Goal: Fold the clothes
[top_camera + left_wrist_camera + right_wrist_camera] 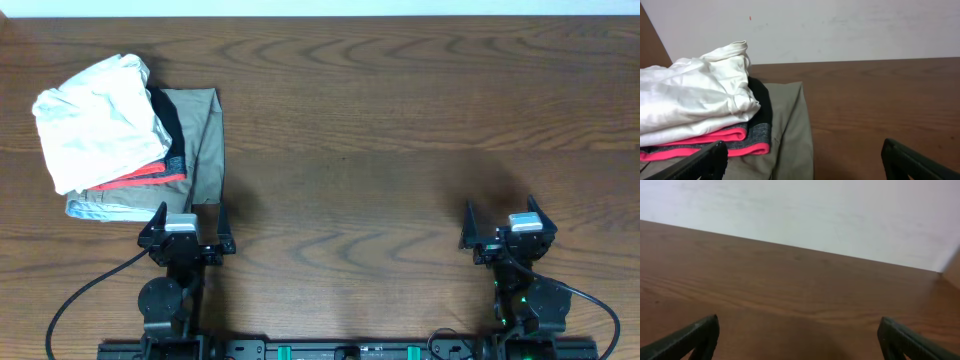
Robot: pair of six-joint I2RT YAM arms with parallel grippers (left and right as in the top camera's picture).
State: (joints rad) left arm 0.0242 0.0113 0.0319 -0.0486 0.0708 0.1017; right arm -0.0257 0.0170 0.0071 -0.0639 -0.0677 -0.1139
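Note:
A stack of folded clothes lies at the table's left: a white garment [100,120] on top, a dark grey piece with pink trim [150,178] under it, then a khaki garment [205,140], and a light blue piece at the bottom. In the left wrist view the white garment [695,107], the pink-trimmed piece [747,142] and the khaki garment [792,135] show close ahead. My left gripper [188,222] is open and empty at the stack's near edge. My right gripper [510,225] is open and empty over bare wood at the right.
The brown wooden table [400,120] spans the view. A white wall [815,215] stands behind its far edge. Black cables [80,300] trail from both grippers toward the near edge.

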